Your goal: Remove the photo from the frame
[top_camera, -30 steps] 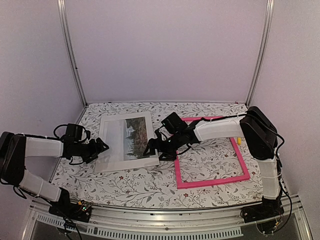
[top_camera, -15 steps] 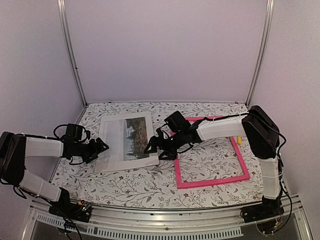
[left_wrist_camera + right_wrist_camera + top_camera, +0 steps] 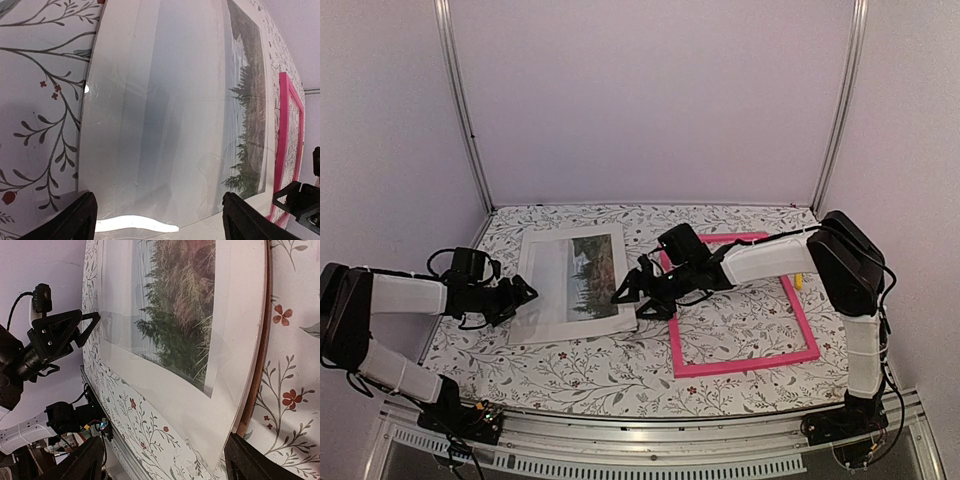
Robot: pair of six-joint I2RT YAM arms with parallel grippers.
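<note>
The photo [image 3: 575,282], a landscape print with white margins, lies flat on the table left of centre, outside the frame. It also shows in the left wrist view [image 3: 165,110] and the right wrist view [image 3: 175,315]. A clear glossy sheet covers it. The brown backing board [image 3: 257,370] shows under its edge. The pink frame [image 3: 745,365] lies empty to the right, and its border shows in the left wrist view [image 3: 282,145]. My left gripper [image 3: 525,293] is open at the photo's left edge [image 3: 160,227]. My right gripper [image 3: 625,292] is open at its right edge [image 3: 170,467].
The table wears a floral cloth [image 3: 620,370]. A small yellow thing [image 3: 798,282] lies by the frame's right side. Pale walls and metal posts [image 3: 465,110] close in the back and sides. The near table rail [image 3: 640,435] runs along the front.
My right arm's wrist has shifted slightly to the right, with its fingertips staying near the photo's right edge. The left arm, the photo and the frame have not moved.
</note>
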